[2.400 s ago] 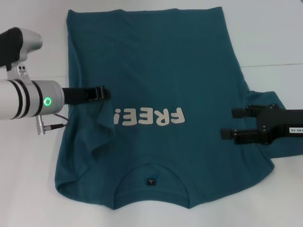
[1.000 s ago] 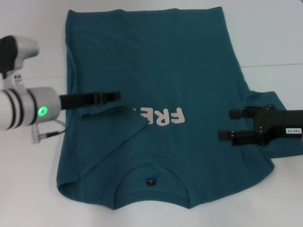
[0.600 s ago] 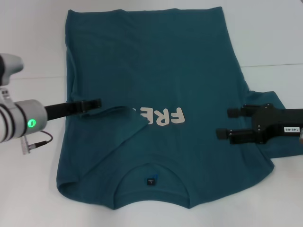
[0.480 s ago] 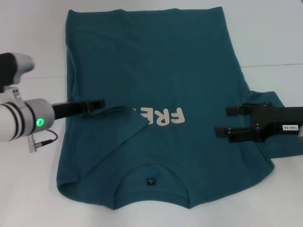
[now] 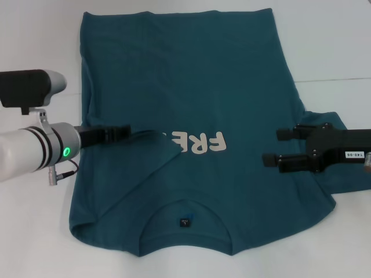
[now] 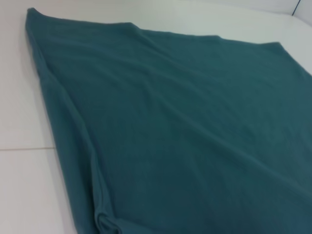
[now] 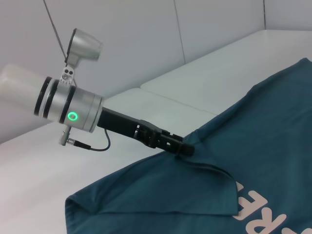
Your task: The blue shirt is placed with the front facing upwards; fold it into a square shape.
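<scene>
Since 2.4 s earlier, the left sleeve had been carried inward over the chest, covering the print's last letters, and the left gripper had been drawn back toward the shirt's left edge. Its fingers were parted; no cloth was seen held. The right gripper hung open above the unfolded right sleeve, nothing grasped. The blue shirt lay flat on the table, collar nearest the robot, long axis running away. That sleeve was judged nearest the right gripper.
</scene>
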Controlling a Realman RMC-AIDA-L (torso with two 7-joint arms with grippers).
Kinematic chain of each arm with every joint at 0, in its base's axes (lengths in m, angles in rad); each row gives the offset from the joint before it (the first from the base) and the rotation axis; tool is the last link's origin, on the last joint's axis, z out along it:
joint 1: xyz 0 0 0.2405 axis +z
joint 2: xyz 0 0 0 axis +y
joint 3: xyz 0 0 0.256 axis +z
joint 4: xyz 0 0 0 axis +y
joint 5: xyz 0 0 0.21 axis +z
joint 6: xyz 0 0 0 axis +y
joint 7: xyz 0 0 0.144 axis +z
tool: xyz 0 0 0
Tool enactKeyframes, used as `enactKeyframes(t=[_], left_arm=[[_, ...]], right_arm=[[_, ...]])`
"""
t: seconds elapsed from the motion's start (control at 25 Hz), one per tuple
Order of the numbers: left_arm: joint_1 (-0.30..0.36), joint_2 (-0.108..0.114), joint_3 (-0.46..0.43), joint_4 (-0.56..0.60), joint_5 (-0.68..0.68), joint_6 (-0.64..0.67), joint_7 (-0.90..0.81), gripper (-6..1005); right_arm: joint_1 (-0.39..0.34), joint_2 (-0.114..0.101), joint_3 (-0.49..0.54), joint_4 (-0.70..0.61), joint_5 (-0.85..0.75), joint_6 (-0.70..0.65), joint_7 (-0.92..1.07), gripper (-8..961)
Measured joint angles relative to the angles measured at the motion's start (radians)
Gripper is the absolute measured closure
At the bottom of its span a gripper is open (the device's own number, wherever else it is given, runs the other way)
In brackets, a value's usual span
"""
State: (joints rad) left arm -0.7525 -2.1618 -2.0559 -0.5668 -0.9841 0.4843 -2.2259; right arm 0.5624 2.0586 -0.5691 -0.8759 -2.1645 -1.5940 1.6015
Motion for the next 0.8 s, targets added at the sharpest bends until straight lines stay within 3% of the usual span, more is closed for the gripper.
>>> enactKeyframes(t=[0.52, 0.8], left_arm=[[0.028, 0.005, 0.005, -0.004, 0.085, 0.014, -0.001, 230], [0.008, 0.003, 0.007, 0.004, 0.113, 0.002, 0.002, 236]], right_arm=[[-0.002, -0.003, 0.0, -0.002, -0.002, 0.004, 0.011, 36], [-0.002, -0.002, -0.001, 0.001, -0.003, 0.005, 0.011, 36]])
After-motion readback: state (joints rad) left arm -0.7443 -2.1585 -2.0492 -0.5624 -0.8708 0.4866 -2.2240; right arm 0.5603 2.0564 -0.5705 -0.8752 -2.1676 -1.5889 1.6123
